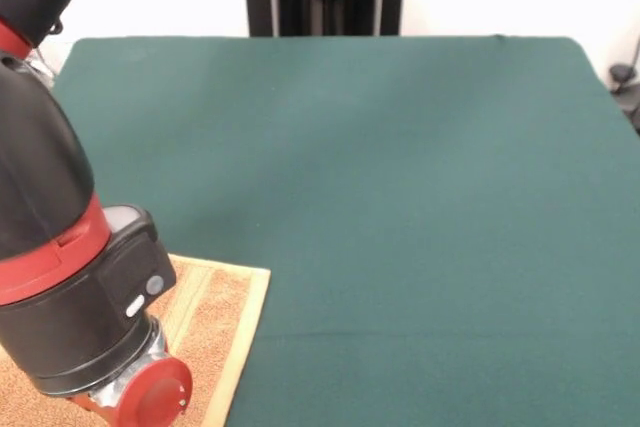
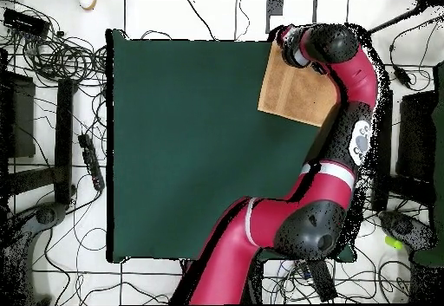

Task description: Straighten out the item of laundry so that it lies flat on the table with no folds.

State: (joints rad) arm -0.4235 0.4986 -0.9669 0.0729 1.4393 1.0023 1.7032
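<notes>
The item of laundry (image 1: 215,317), an orange-tan towel with a paler hem, lies at the near left corner of the dark green table (image 1: 400,197) in the front view. Its visible part looks flat, with one square corner showing. In the overhead view the towel (image 2: 295,94) sits at the table's (image 2: 182,146) top right corner. My arm's wrist (image 1: 110,337) hangs low over the towel and hides much of it. From above, the wrist (image 2: 299,47) is over the towel's top edge. The gripper itself is hidden beneath the wrist.
My red arm (image 2: 347,129) curves along the table's right side in the overhead view, its elbow (image 2: 303,224) over the lower right corner. Cables and black stands (image 2: 61,68) crowd the floor around the table.
</notes>
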